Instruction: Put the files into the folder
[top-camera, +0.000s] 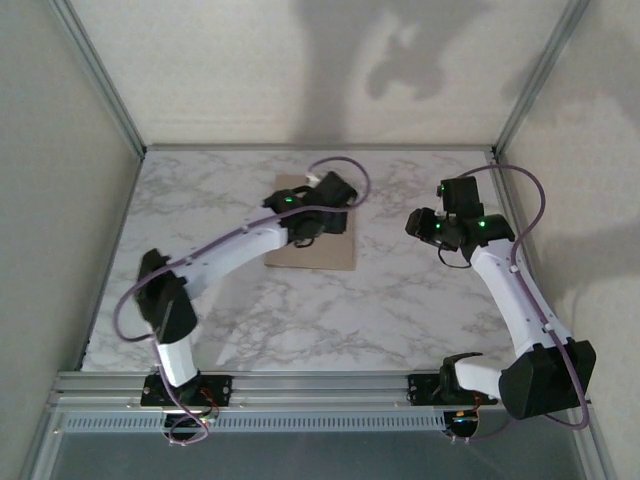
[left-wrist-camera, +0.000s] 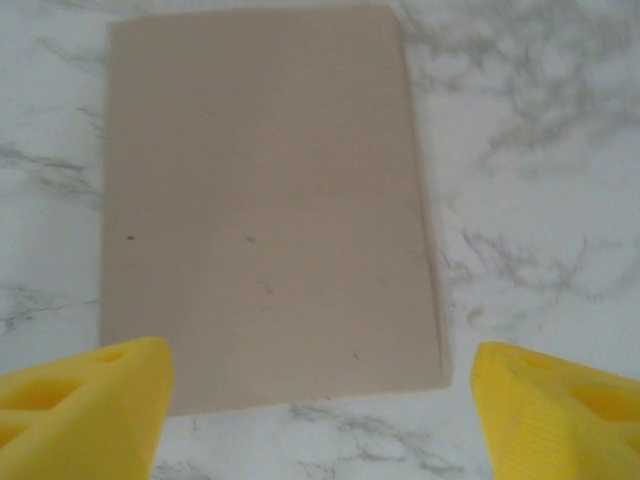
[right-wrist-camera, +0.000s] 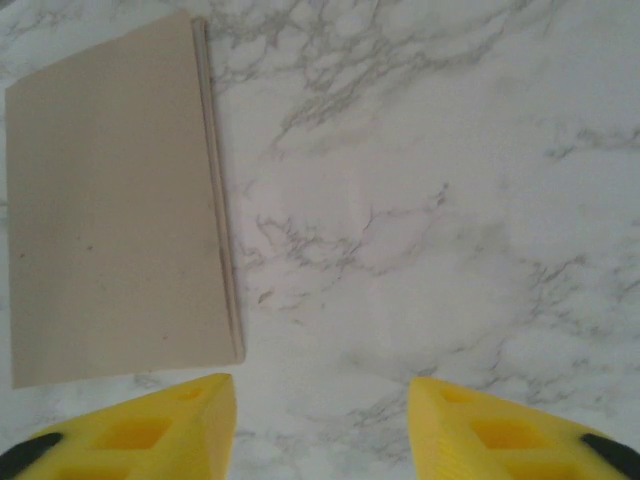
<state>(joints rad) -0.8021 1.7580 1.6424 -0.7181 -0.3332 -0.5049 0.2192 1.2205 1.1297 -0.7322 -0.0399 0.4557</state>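
The flat tan-brown cardboard folder (top-camera: 322, 256) lies shut on the white, grey-veined marble table (top-camera: 400, 300), a little left of the middle and towards the far side, with its long axis running near to far. The left gripper (left-wrist-camera: 315, 352) hangs directly over it, its yellow fingers (left-wrist-camera: 95, 400) spread wide and holding nothing. In the left wrist view they straddle one short end of the cover, and the long sides run straight away from them. The right gripper (right-wrist-camera: 320, 382) is also spread and empty, but it sits over bare marble to the right of the folder. In the right wrist view the cover lies off to the left of the jaws, clear of both fingers. Its nearest long edge there shows as a thin layered strip. Whether that strip is the spine or the opening side, and whether any files are already inside, cannot be told. The left arm is clearly the nearer one, already above the cover and in line with its length. Any lifting or pressing of the cover would probably fall to it, while the right arm would first have to move left to reach that long edge.
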